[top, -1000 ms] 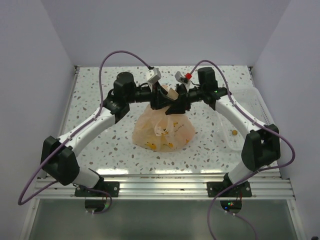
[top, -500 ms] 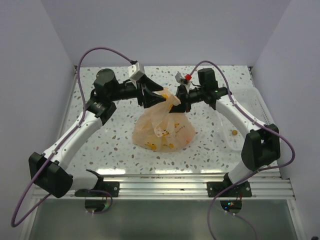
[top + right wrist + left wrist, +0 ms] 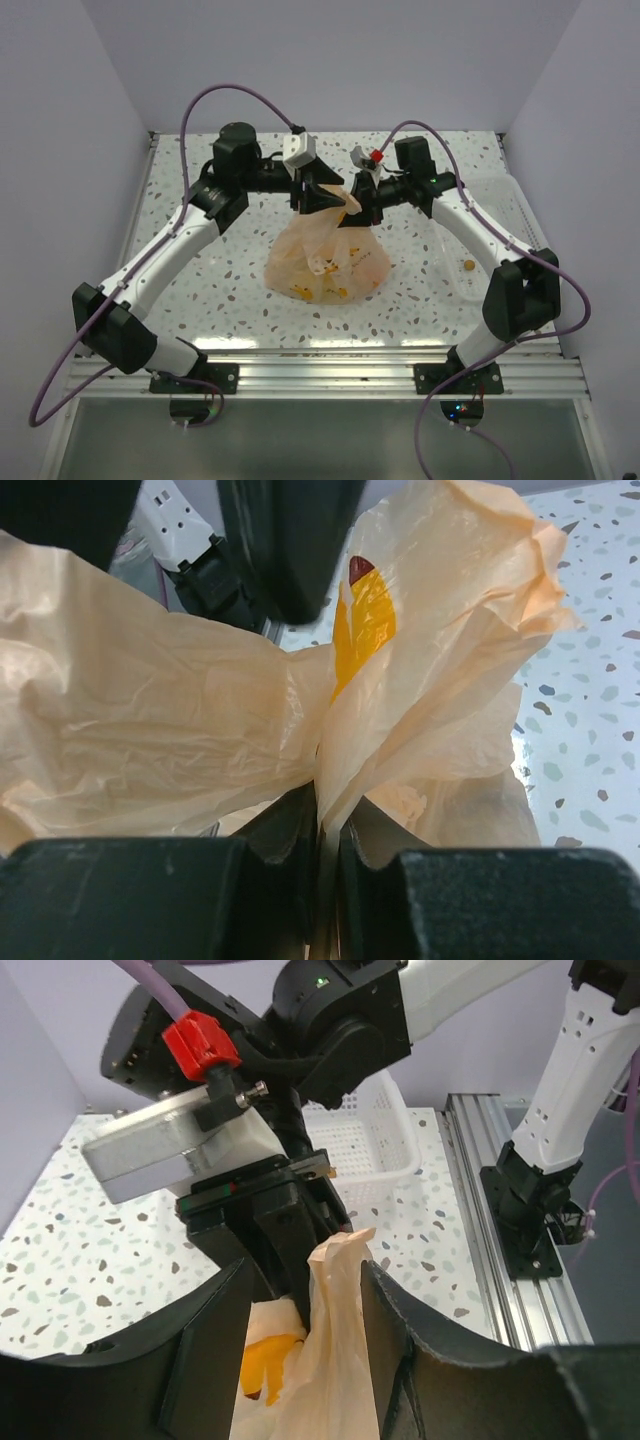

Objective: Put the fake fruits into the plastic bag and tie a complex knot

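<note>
The plastic bag [image 3: 325, 258] sits near the middle of the speckled terrazzo table [image 3: 200, 290]; it is thin, crinkled, translucent peach film, rounded at the bottom and drawn up to a narrow neck, with yellow fake fruits [image 3: 300, 291] showing dimly through it. A ribbed white basket [image 3: 372, 1140] lies along the table's right edge; a small orange piece [image 3: 468, 265] rests in it.

The right gripper [image 3: 322, 825] has its black jaws pressed together on the gathered film at the neck; a yellow banana [image 3: 365, 615] print with a dark tip shows on the bag just beyond them. The left gripper [image 3: 306, 1275] faces it from the other side, jaws well apart; an upright strip of the bag's film stands between its fingers [image 3: 215, 1350], close to the inner face of one, though whether it touches I cannot tell.

Since half a second ago the left arm has swung back toward the centre, bringing its gripper nearer the right one; the right arm and the bag's body lie as they did.
</note>
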Motion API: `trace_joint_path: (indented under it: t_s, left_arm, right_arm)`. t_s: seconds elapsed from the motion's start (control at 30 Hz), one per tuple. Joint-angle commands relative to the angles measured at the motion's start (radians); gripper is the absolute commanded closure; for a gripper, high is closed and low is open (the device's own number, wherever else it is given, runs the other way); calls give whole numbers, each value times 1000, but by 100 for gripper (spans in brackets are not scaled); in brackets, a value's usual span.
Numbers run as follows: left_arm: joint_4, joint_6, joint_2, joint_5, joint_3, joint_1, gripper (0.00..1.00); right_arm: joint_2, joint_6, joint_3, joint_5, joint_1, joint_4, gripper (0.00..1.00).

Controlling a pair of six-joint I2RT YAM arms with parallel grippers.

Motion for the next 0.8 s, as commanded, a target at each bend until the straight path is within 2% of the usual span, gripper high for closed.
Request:
trace_joint_path:
  t_s: [0.0, 0.07, 0.17, 0.2, 0.27, 0.3, 0.37, 0.4, 0.63, 0.77]
  left_arm:
    - [-56, 64, 37, 43, 52, -8, 48]
    - [-55, 69, 40, 58, 52, -9, 50]
    - [-64, 83, 46, 83, 55, -8, 66]
    - [-66, 83, 49, 81, 62, -9, 81]
    - [-64, 86, 56, 81, 69, -9, 95]
    - [-26, 71, 59, 72, 63, -9, 100]
    - [35, -4, 59, 22, 48, -8, 100]
    - [83, -15, 62, 3, 36, -8, 100]
    - [132, -48, 79, -70, 10, -22, 100]
    - [160, -48, 62, -109, -27, -40, 100]
  right_arm:
    - [-20, -35, 41, -2, 2, -38, 87]
    - [-18, -47, 41, -7, 2, -46, 87]
    - [-20, -56, 39, -8, 3, -55, 86]
    - [-21, -61, 39, -7, 2, -64, 83]
    - [-21, -67, 38, -8, 2, -67, 70]
    - [-23, -69, 36, -14, 3, -67, 57]
    - [-24, -79, 36, -22, 3, -73, 49]
    - [-26, -86, 38, -26, 3, -80, 42]
    - [-27, -93, 56, -33, 9, -84, 37]
    - [-27, 54, 36, -37, 13, 40, 37]
